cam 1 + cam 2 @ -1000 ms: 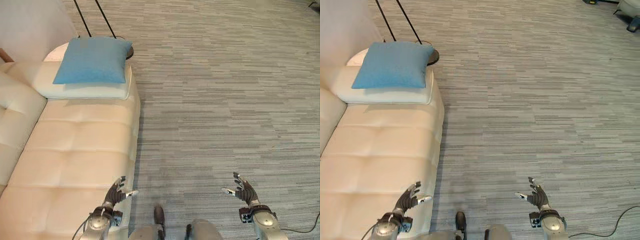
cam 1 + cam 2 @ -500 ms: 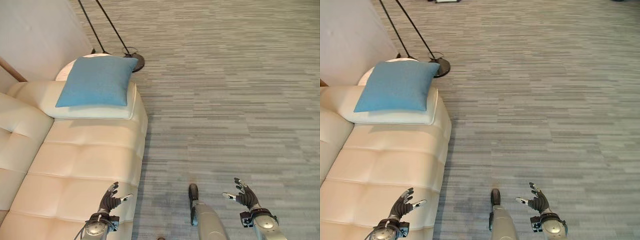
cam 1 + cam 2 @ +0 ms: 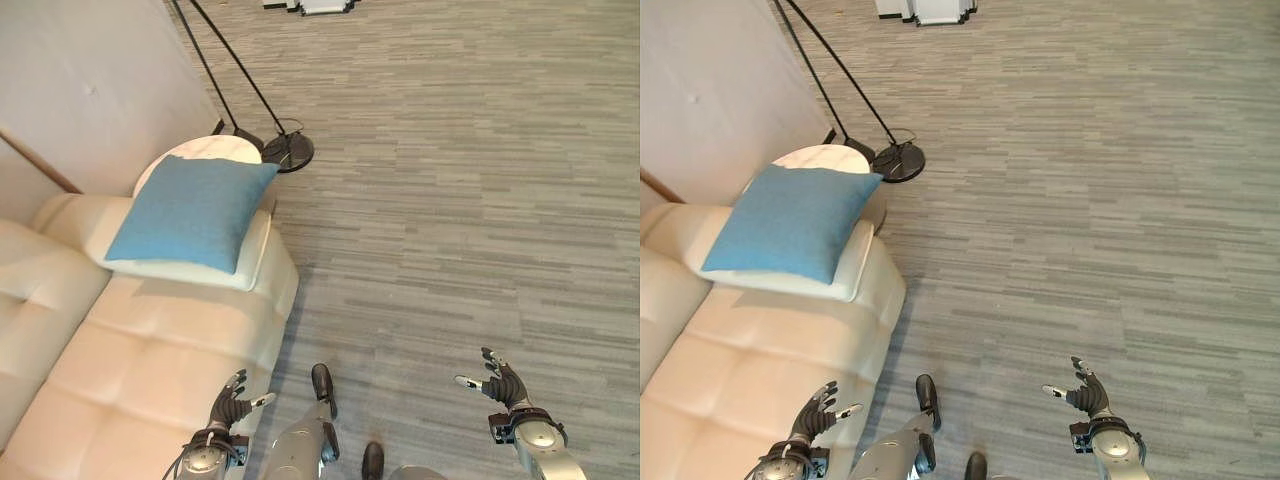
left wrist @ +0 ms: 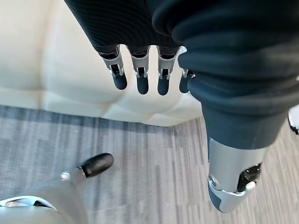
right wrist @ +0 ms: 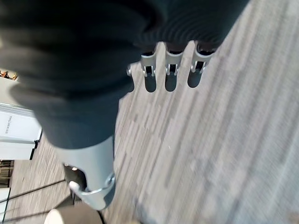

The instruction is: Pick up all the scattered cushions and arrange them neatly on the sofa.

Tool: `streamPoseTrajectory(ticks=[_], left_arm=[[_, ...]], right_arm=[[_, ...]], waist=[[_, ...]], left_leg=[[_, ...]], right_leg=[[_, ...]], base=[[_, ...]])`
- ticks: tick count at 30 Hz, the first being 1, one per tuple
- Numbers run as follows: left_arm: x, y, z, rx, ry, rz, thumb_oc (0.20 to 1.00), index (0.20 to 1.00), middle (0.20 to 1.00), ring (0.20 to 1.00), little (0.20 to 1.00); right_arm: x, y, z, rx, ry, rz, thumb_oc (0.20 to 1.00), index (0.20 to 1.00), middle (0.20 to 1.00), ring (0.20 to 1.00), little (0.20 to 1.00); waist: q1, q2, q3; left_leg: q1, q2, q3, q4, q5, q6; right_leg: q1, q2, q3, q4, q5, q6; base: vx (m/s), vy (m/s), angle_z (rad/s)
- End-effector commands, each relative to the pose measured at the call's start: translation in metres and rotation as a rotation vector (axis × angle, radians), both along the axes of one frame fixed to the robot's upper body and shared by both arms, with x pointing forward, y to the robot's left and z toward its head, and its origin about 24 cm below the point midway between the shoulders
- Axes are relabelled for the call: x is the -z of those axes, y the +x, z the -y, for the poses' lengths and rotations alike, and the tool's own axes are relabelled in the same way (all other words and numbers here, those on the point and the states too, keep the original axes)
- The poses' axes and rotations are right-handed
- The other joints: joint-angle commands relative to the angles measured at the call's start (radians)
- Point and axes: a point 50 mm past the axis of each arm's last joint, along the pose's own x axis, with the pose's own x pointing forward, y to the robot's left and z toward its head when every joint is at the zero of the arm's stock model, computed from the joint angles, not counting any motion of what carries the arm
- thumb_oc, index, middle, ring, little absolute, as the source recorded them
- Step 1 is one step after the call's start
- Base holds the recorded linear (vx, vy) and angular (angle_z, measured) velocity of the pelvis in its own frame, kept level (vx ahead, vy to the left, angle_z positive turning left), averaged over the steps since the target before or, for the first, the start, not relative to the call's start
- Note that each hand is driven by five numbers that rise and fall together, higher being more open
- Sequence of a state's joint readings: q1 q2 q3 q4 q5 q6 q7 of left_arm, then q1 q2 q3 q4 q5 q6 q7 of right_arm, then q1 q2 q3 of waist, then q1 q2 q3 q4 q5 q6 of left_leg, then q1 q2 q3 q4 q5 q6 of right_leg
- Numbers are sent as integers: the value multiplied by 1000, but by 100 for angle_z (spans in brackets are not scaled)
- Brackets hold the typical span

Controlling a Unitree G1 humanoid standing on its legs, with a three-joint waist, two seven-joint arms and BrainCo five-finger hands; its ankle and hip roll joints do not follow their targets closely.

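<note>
A blue square cushion [image 3: 190, 212] lies on the far arm of the cream sofa [image 3: 150, 350], resting on a white pad. My left hand [image 3: 231, 407] hangs open over the sofa's front corner, its fingers [image 4: 140, 80] straight and empty above the cream seat. Over bare carpet at the lower right, my right hand [image 3: 503, 383] is open too, with its fingers [image 5: 170, 70] relaxed and holding nothing. Both hands are far from the cushion.
A round white side table [image 3: 205, 152] stands behind the sofa arm beside the wall. A floor lamp's black base [image 3: 288, 152] and thin poles stand next to it. Grey striped carpet [image 3: 460, 200] stretches to the right. A white object [image 3: 925, 10] sits at the far edge.
The whole view has shifted, so the camera moved: sofa and cushion now sit lower and more tilted, with more wall and lamp showing. Both hands stay open and empty.
</note>
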State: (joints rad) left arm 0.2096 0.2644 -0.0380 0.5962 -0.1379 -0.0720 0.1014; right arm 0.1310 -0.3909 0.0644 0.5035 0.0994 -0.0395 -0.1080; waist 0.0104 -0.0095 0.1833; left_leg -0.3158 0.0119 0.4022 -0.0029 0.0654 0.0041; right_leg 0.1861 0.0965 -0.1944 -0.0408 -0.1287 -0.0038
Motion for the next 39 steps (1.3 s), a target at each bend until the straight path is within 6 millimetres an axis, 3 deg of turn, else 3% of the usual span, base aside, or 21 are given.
streamPoseTrajectory(ticks=[1, 3, 5, 6, 7, 9, 11, 13, 15, 16, 18, 21, 24, 26, 27, 28, 29, 31, 33, 34, 39], left_arm=[[-11, 3, -18, -54, 50, 56, 1000, 1000, 1000, 1000, 1000], [-6, -5, -23, -65, 65, 14, 1000, 1000, 1000, 1000, 1000], [-6, -5, -27, -81, 71, 10, 1000, 1000, 1000, 1000, 1000], [-8, -3, -29, -95, 75, 23, 1000, 1000, 1000, 1000, 1000], [-9, -1, -30, -107, 80, 30, 1000, 1000, 1000, 1000, 1000], [-11, 1, -31, -119, 78, 44, 1000, 1000, 1000, 1000, 1000], [-11, 5, -29, -120, 57, 64, 1000, 1000, 1000, 1000, 1000], [-12, 7, -24, -98, 48, 70, 1000, 1000, 1000, 1000, 1000], [-12, 10, -23, -90, 48, 74, 1000, 1000, 1000, 1000, 1000], [-11, 12, -20, -70, 47, 69, 1000, 1000, 1000, 1000, 1000], [-11, 13, -20, -62, 50, 68, 1000, 1000, 1000, 1000, 1000], [-6, 8, -17, -22, 57, 30, 1000, 1000, 1000, 1000, 1000], [-3, 7, -14, -16, 46, 22, 1000, 1000, 1000, 1000, 1000], [-5, 11, -10, -6, 29, 35, 1000, 1000, 1000, 1000, 1000], [-4, 12, -9, -6, 28, 35, 1000, 1000, 1000, 1000, 1000], [-4, 12, -9, -6, 28, 35, 1000, 1000, 1000, 1000, 1000], [-5, 15, -8, 7, 28, 39, 1000, 1000, 1000, 1000, 1000], [-7, 18, -8, 16, 30, 45, 1000, 1000, 1000, 1000, 1000], [-8, 19, -7, 30, 33, 50, 1000, 1000, 1000, 1000, 1000], [-8, 19, -6, 31, 36, 50, 1000, 1000, 1000, 1000, 1000], [-4, 8, -6, 10, 28, 26, 1000, 1000, 1000, 1000, 1000]], right_arm=[[-14, -1, 7, -15, -28, 65, 1000, 1000, 1000, 1000, 1000], [-10, -5, 4, -25, -17, 44, 1000, 1000, 1000, 1000, 1000], [-9, -4, -1, -29, 0, 50, 1000, 1000, 1000, 1000, 1000], [-11, 0, -5, -31, 19, 73, 1000, 1000, 1000, 1000, 1000], [-10, 1, -9, -31, 34, 83, 1000, 1000, 1000, 1000, 1000], [-10, 3, -13, -43, 43, 89, 1000, 1000, 1000, 1000, 1000], [-12, 7, -16, -56, 56, 99, 1000, 1000, 1000, 1000, 1000], [-13, 7, -13, -54, 53, 97, 1000, 1000, 1000, 1000, 1000], [-13, 7, -11, -49, 48, 96, 1000, 1000, 1000, 1000, 1000], [-11, 4, -8, -41, 40, 81, 1000, 1000, 1000, 1000, 1000], [-11, 4, -6, -38, 32, 78, 1000, 1000, 1000, 1000, 1000], [-8, -3, -3, -27, 37, 60, 1000, 1000, 1000, 1000, 1000], [-7, -5, 0, -16, 43, 59, 1000, 1000, 1000, 1000, 1000], [-10, -4, 4, -14, 32, 71, 1000, 1000, 1000, 1000, 1000], [-9, -7, 6, -2, 32, 61, 1000, 1000, 1000, 1000, 1000], [-9, -7, 6, -2, 32, 61, 1000, 1000, 1000, 1000, 1000], [-8, -10, 10, 12, 22, 49, 1000, 1000, 1000, 1000, 1000], [-8, -11, 11, 22, 21, 48, 1000, 1000, 1000, 1000, 1000], [-9, -13, 14, 30, 14, 45, 1000, 1000, 1000, 1000, 1000], [-9, -13, 16, 31, -4, 38, 1000, 1000, 1000, 1000, 1000], [-6, -17, 17, 16, -25, 5, 1000, 1000, 1000, 1000, 1000]], waist=[[27, 7, -37], [39, -21, -62], [42, -48, -54], [43, -50, -43], [43, -44, -37], [37, -28, -26], [15, 16, 6], [-15, 28, 25], [-27, 27, 33], [-52, 16, 34], [-63, 14, 43], [-82, 0, 32], [-93, -1, 17], [-97, -11, 17], [-102, -12, 14], [-103, -11, 14], [-100, -13, 16], [-98, -14, 11], [-94, -8, 11], [-86, 4, 13], [-60, 14, 7]], left_leg=[[15, 88, 38, 19, 56, -58], [19, 57, 14, 71, 65, -34], [35, 14, 0, 108, 17, 6], [59, -2, -13, 112, -9, 25], [89, -14, -28, 106, -34, 41], [134, -24, -60, 90, -52, 49], [223, -25, -130, 68, -65, 51], [274, -46, -201, 57, -78, 43], [285, -57, -229, 55, -85, 39], [316, -93, -304, 58, -115, 30], [329, -104, -335, 67, -132, 29], [365, -125, -401, 122, -195, 4], [341, -107, -385, 219, -185, -30], [257, -30, -269, 404, -141, -55], [241, 16, -205, 418, -124, -57], [240, 18, -206, 421, -126, -58], [206, 83, -112, 398, -125, -46], [192, 88, -93, 345, -130, -41], [164, 92, -92, 250, -100, -48], [128, 109, -107, 140, -17, -74], [91, 138, -127, 11, 46, -99]], right_leg=[[64, -165, 69, 169, -121, 113], [56, -210, 58, 270, -37, 149], [-18, -262, 64, 483, 160, 208], [-71, -276, 79, 575, 223, 209], [-124, -277, 88, 640, 236, 201], [-208, -260, 103, 713, 194, 175], [-326, -227, 75, 600, 106, 130], [-385, -174, 108, 505, 56, 120], [-401, -152, 135, 422, 66, 124], [-442, -107, 228, 278, 104, 142], [-451, -96, 247, 242, 125, 148], [-430, -132, 234, 207, 153, 151], [-380, -154, 206, 185, 156, 133], [-313, -176, 165, 161, 132, 104], [-287, -182, 142, 150, 115, 94], [-286, -180, 141, 149, 115, 93], [-243, -189, 105, 137, 82, 82], [-231, -193, 94, 130, 71, 81], [-200, -188, 78, 125, 43, 82], [-163, -176, 67, 121, 10, 82], [-84, -177, 71, 135, -49, 100]], base=[[690, 139, -7], [607, 163, 19], [421, 195, 27], [395, 149, 25], [428, 125, 29], [284, 57, 74], [441, -23, 122], [461, -76, 135], [330, -113, 151], [301, -105, 127], [385, -155, 147], [311, -195, 134], [255, -237, 134], [194, -215, 87], [136, -145, 65], [190, -120, 53], [257, -52, 71], [229, -23, 67], [262, 34, 33], [322, 71, 51], [412, 136, 15]])
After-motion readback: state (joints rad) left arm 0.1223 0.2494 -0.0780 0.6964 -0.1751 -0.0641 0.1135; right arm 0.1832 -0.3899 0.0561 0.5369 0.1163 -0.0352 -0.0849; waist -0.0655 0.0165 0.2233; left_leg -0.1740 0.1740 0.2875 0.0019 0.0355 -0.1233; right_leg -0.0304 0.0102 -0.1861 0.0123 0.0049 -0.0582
